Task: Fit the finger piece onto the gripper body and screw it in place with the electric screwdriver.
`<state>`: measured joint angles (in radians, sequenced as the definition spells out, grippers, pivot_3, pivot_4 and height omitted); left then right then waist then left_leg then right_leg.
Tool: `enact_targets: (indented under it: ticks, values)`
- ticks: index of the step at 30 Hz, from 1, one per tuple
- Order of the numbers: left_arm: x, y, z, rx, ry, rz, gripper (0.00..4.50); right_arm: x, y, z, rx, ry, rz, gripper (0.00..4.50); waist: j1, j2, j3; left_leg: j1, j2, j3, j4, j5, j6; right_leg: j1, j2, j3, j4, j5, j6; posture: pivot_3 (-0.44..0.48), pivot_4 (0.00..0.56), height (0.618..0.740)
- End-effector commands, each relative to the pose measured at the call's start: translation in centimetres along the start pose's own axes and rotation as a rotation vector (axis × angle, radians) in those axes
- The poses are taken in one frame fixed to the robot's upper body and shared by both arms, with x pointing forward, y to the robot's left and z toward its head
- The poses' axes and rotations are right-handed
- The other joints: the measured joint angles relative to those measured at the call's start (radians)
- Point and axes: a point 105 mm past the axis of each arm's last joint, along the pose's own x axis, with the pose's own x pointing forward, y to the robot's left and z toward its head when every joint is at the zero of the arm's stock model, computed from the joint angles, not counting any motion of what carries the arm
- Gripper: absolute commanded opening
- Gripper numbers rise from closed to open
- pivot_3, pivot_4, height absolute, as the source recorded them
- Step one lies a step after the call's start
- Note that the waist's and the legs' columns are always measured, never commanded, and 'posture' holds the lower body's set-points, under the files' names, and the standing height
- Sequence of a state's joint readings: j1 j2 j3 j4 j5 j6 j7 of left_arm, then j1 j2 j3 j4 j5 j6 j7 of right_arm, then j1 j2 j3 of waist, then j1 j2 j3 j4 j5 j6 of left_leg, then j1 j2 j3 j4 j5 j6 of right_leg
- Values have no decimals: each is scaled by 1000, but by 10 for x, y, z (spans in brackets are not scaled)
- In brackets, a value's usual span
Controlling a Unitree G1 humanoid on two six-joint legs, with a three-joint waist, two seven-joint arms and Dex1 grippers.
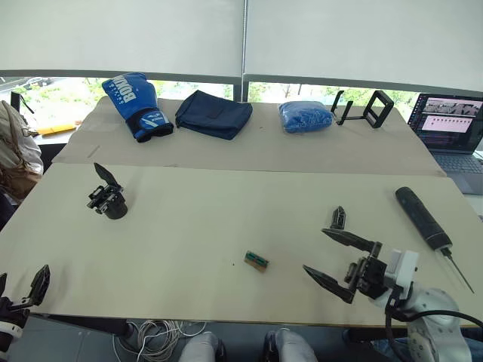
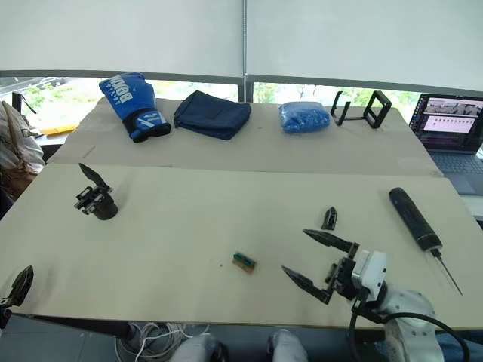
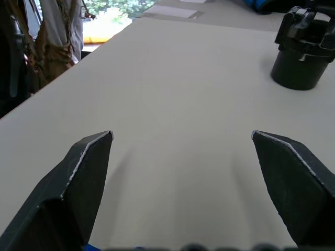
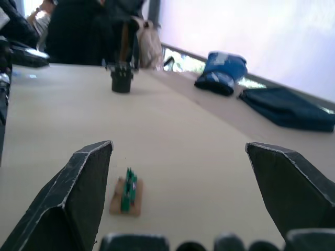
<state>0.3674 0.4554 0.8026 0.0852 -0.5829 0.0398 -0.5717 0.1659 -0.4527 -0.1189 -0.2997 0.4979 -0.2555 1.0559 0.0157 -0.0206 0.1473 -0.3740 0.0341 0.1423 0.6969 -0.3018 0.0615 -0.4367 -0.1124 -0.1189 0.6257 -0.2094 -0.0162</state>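
Right end effector [image 1: 337, 256] spread wide, empty, just beside small black tapered plastic finger piece [image 1: 338, 218]; could knock it away. Left end effector [image 3: 183, 136] also spread, moving.

Right gripper [image 1: 329, 255] low over tabletop [image 1: 226, 226], black fingers spread wide, empty. Left gripper [image 3: 180, 138] at near-left edge, fingers apart.

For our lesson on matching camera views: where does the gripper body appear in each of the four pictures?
Left eye view: gripper body, far left on the near table.
Right eye view: the same spot, set slightly more to the left.
Left wrist view: its round base at the upper right corner.
Right wrist view: small and distant, upper left.
Shared landmark: the blue boxing glove beyond it.
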Motion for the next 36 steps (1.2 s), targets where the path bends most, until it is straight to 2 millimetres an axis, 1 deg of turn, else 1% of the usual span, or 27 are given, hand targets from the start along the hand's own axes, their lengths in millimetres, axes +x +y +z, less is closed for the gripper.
enact_targets:
  ticks: [1,4,6,8,9,11,14,17,20,22,24,27,31,36]
  values:
    - [10,-13,20,25,-79,-41,4500,17,6,22,-60,-124,57,4468,1,-1,-1,0,0,0,0,0,0,0,0,0,0,0,0,0,150,740]
    - [22,-28,28,44,-98,-98,4500,26,9,27,-62,-148,78,4468,3,-2,-1,0,0,0,0,0,-1,0,0,-1,0,3,-6,0,150,740]
    - [29,-40,28,72,-78,-146,4500,30,12,30,-29,-142,98,4468,1,-2,-1,0,0,0,0,2,-3,2,0,-1,0,4,-6,0,150,740]
    - [39,-47,26,71,-69,-154,4500,34,18,33,21,-130,150,4468,-1,-1,-1,0,0,0,0,4,-7,3,0,-1,1,4,-6,0,150,740]
    - [43,-49,24,86,-58,-157,4500,35,21,35,39,-126,169,4468,-2,-2,-1,0,0,1,0,4,-7,3,0,-1,1,4,-6,0,150,740]
    - [52,-60,18,105,-24,-204,4500,41,22,40,38,-132,182,4468,-2,-2,-1,0,0,1,0,4,-6,3,1,-1,1,4,-6,0,150,740]
    - [74,-75,12,143,9,-231,4500,49,19,46,24,-146,175,4468,-2,-2,-1,0,0,0,0,4,-5,3,2,-3,1,4,-6,0,150,740]
    - [92,-94,3,160,40,-266,4500,53,17,48,18,-152,174,4468,-2,-2,-1,0,0,1,0,5,-5,2,3,-4,2,4,-7,0,150,740]
    - [105,-106,2,162,36,-266,4500,54,15,49,7,-153,165,4468,-3,-3,-1,-1,0,2,0,8,-5,2,4,-4,2,5,-7,0,150,740]
    - [111,-108,0,177,44,-258,4500,54,13,49,3,-153,157,4468,-3,-3,-2,-2,0,2,0,8,-5,2,4,-4,2,5,-6,0,150,740]
    - [117,-106,0,180,45,-239,4500,53,13,49,2,-152,156,4468,-4,-3,-2,-2,0,2,0,8,-5,2,4,-4,2,5,-6,0,150,740]
    - [126,-111,2,191,42,-253,4500,53,12,48,3,-152,159,4468,-4,-3,-2,-1,0,2,0,8,-6,2,4,-4,3,5,-6,0,150,740]
    - [132,-117,4,194,38,-264,4500,52,11,47,-1,-147,160,4468,-2,-3,-2,-1,0,2,0,9,-6,2,3,-4,3,5,-6,0,150,740]
    - [140,-115,9,200,15,-234,4500,50,10,44,-7,-136,155,4468,-2,-3,-2,-1,0,2,0,9,-6,2,3,-4,3,5,-6,0,150,740]
